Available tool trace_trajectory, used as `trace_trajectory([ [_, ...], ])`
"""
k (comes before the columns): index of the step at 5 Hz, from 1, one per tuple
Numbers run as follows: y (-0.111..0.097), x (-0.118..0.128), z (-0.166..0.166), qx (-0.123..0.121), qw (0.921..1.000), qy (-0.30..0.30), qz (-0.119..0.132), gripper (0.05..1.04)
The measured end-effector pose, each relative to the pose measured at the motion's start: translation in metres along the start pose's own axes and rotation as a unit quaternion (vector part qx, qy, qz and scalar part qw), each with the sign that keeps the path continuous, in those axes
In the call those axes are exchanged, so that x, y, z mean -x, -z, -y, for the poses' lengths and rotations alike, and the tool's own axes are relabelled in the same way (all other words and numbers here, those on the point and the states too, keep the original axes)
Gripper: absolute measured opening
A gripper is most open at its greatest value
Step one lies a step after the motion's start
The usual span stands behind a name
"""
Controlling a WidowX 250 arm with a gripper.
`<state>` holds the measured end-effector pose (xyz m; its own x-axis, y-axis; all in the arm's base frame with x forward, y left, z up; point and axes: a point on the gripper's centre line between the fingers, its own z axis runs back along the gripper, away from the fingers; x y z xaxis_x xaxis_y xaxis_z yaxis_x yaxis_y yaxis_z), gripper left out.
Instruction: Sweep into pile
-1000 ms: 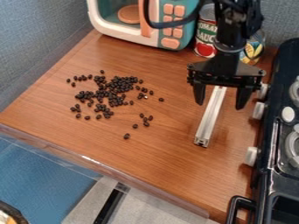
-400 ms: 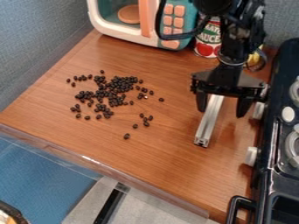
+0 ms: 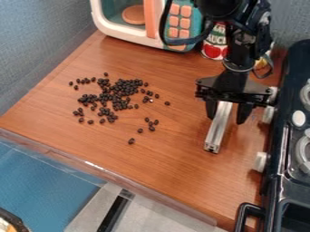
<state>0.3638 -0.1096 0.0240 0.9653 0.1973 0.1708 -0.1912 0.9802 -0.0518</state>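
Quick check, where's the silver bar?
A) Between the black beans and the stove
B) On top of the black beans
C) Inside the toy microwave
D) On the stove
A: the silver bar shows to the right of the black beans and to the left of the stove, with wood surface visible on both sides of it.

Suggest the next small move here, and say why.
Probably close the gripper on the metal bar: its open fingers appear to straddle it, and the black beans lie scattered, so the bar could serve for sweeping.
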Motion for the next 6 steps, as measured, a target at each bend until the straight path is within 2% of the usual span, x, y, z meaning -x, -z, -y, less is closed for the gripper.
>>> trace_trajectory([
  [1, 0.002, 0.001, -0.002, 0.0, 1.0, 0.0, 0.0, 0.377],
  [6, 0.007, -0.002, -0.03, -0.007, 0.9999, 0.008, 0.004, 0.372],
])
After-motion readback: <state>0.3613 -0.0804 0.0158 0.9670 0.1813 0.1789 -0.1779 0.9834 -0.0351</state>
